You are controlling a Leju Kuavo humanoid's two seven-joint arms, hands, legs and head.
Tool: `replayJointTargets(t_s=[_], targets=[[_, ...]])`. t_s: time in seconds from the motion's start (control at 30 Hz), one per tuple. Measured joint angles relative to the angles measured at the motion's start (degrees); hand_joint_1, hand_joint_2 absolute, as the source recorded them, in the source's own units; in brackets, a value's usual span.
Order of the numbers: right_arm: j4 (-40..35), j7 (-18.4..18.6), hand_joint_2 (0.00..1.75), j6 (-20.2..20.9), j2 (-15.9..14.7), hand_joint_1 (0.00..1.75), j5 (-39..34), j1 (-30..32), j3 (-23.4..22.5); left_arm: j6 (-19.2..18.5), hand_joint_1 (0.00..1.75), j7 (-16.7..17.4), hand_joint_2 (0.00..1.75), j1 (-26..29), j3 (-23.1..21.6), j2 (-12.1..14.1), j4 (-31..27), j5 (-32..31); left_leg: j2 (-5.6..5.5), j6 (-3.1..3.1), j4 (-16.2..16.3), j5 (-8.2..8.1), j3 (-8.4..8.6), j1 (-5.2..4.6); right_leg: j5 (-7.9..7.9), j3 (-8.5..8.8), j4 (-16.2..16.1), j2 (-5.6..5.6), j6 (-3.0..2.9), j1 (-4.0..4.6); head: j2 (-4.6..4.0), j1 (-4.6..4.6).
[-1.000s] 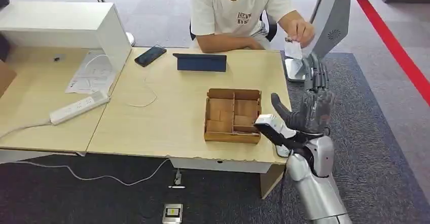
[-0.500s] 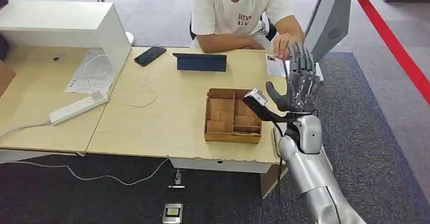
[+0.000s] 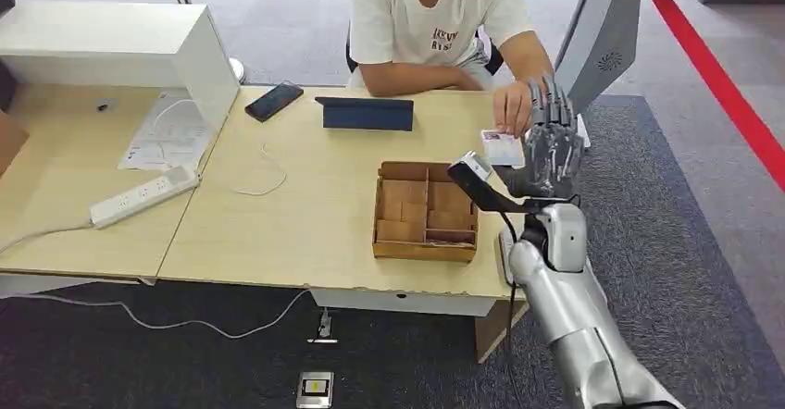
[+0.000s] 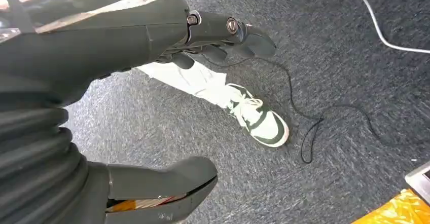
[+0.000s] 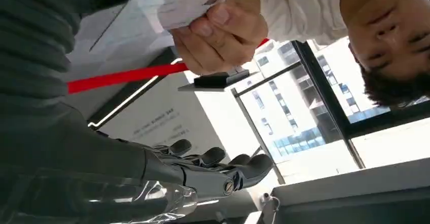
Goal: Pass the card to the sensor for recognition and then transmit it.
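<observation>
A person's hand (image 3: 512,108) holds a white card (image 3: 503,147) over the table's far right corner, right at the thumb side of my right hand (image 3: 551,154). That hand is raised upright with its fingers (image 3: 554,104) stretched straight. In the right wrist view the person's fingers (image 5: 218,29) pinch the card (image 5: 187,1) while my fingers (image 5: 213,165) lie extended and apart from it; my thumb is hidden. My left hand (image 4: 101,46) hangs over dark carpet, its fingers apart and holding nothing.
A wooden compartment tray (image 3: 426,210) sits on the table (image 3: 305,205) just left of my right arm. A tablet (image 3: 367,113), phone (image 3: 274,101) and power strip (image 3: 143,196) lie further left. A grey pillar (image 3: 606,30) stands at the back right. A person's shoe (image 4: 258,120) and a cable lie below my left hand.
My right hand has come down and moved forward toward the table's far right corner. The person has brought the card down from beside the grey pillar to my hand.
</observation>
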Motion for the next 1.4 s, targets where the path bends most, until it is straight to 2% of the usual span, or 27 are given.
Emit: replayJointTargets(t_s=[0.7, 1.27, 1.3, 1.33, 1.37, 1.4], targets=[[1.35, -2.23, 1.75, 0.02, -0.15, 1.75, -3.5, -0.46, 0.0, -0.09, 0.0, -0.2, 1.75, 0.2, 0.0, 0.13, 0.0, -0.83, 0.0, 0.0, 0.0, 0.0, 0.0, 0.0, 0.0, 0.0, 0.0, 0.0, 0.0, 0.0, -0.02, 0.0], [1.35, -2.23, 1.75, 0.09, -0.17, 1.75, -3.82, -0.46, 0.02, -0.17, 0.0, 0.0, 1.75, 0.2, 0.0, 0.13, 0.0, -0.98, 0.0, 0.0, 0.01, 0.0, 0.0, 0.0, 0.0, 0.0, 0.0, 0.0, 0.0, 0.0, -0.02, 0.0], [1.42, -1.68, 1.75, 1.45, -0.39, 1.75, -3.8, -0.37, 0.02, -1.36, 0.0, -0.13, 1.75, 0.15, 0.0, 0.13, 0.0, -1.66, 0.02, 0.0, 0.04, -0.01, 0.08, 0.0, 0.0, -0.11, -0.05, 0.01, 0.0, 0.0, -0.02, 0.0], [-10.24, -0.82, 1.75, 24.82, -7.86, 1.75, -7.03, 10.79, -1.1, -8.37, 0.0, 0.09, 1.75, 0.82, -0.42, 1.14, -0.07, -4.11, -0.55, 0.13, 0.16, -0.22, 0.28, 0.23, -0.29, 0.74, -0.28, -0.52, 0.14, 0.22, -0.02, 0.17], [-12.49, -2.1, 1.75, 27.13, -9.38, 1.75, -7.45, 12.79, -1.33, -8.33, 0.0, 1.38, 1.75, 1.29, -0.42, 1.33, -0.07, -3.54, -0.41, 0.12, 0.18, -0.24, 0.1, 0.2, -0.17, 0.51, -0.2, -0.45, 0.09, 0.18, -0.02, 0.24], [-14.15, -3.04, 1.75, 27.01, -10.32, 1.75, -7.54, 13.73, -1.36, -8.06, 0.0, 2.08, 1.75, 1.74, -0.42, 1.57, -0.07, -3.04, -0.08, 0.09, 0.18, -0.26, -0.04, 0.1, -0.07, 0.14, -0.15, -0.09, 0.07, 0.12, -0.02, 0.22]])
